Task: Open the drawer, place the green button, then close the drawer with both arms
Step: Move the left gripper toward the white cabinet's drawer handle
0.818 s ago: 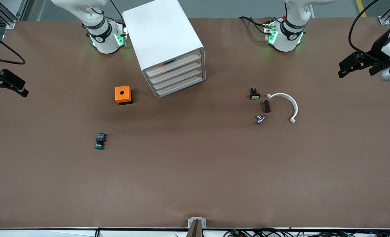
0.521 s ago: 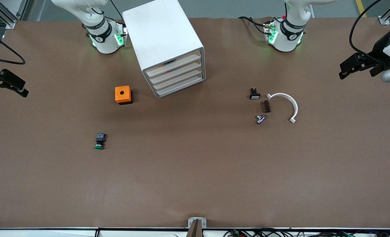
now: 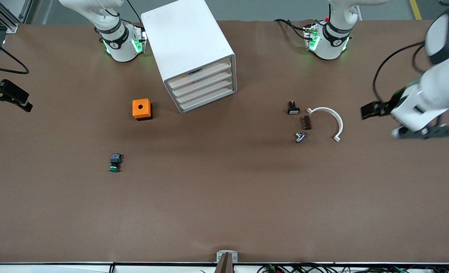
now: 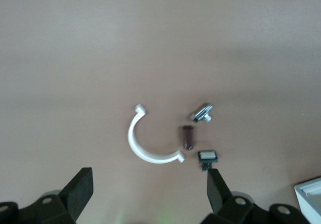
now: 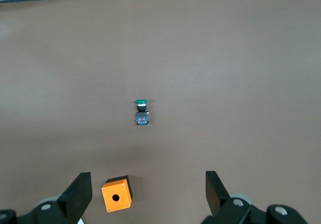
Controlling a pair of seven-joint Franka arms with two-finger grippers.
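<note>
The white cabinet [image 3: 188,41] stands between the two arm bases, its four stacked drawers all shut; the lower drawers [image 3: 206,93] face the front camera at an angle. The green-capped button [image 3: 114,163] lies on its side on the brown table, nearer to the front camera than the cabinet, toward the right arm's end; it also shows in the right wrist view [image 5: 142,112]. My right gripper [image 3: 21,103] hangs open and empty at the right arm's end of the table [image 5: 148,196]. My left gripper [image 3: 370,111] is open and empty over the left arm's end [image 4: 149,199].
An orange box with a hole [image 3: 141,109] sits beside the cabinet, also in the right wrist view [image 5: 116,194]. Toward the left arm's end lie a black switch with a white face [image 3: 293,109], a brown piece [image 3: 307,122], a metal part [image 3: 300,137] and a white arc [image 3: 332,119].
The left arm has swung in over the table and its gripper has come closer to the white arc. The right arm has not moved.
</note>
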